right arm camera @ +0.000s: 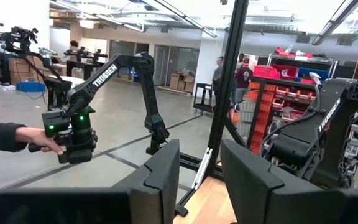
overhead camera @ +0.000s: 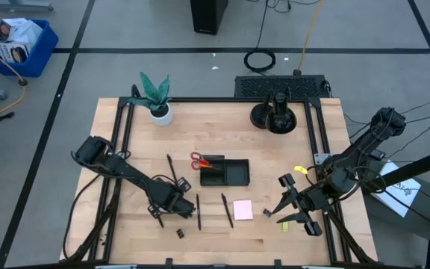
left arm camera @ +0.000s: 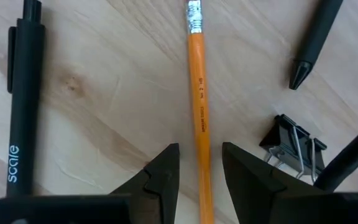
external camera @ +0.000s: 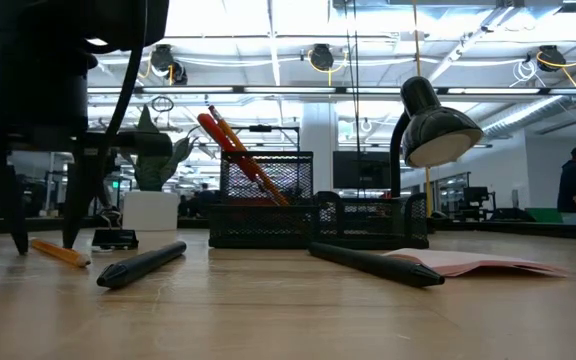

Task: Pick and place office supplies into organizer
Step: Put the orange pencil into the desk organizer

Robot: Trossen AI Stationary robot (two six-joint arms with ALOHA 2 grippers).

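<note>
1. The left gripper [left arm camera: 200, 180] is down at the tabletop [overhead camera: 275, 232] at about 8 o'clock from the organizer [overhead camera: 225, 172]. Its fingers are spread on either side of an orange pencil [left arm camera: 199, 112], which runs straight down the gap between them; neither finger looks to be pressing it yet, so I read this as lining up for a pinch.
2. Straddling the pencil lengthwise makes sense: the jaws would close across its thin shaft rather than along it.
3. Close by lie two black pens [left arm camera: 21, 99], one on each side of the pencil, and a black binder clip [left arm camera: 293, 149] just beside one finger. That clutter may explain the narrow, careful spread.
4. The organizer sits near the table's middle, with red-handled scissors [overhead camera: 198, 160] and an orange pencil already standing in its tall mesh section, handles up, which suits long items.
5. The pink sticky-note pad [overhead camera: 242, 210] lies flat at 5 o'clock from the organizer, not yet stowed.
6. The right gripper [overhead camera: 291, 203] waits at 4 o'clock from the organizer, raised, fingers apart and holding nothing, clear of the working arm.
</note>
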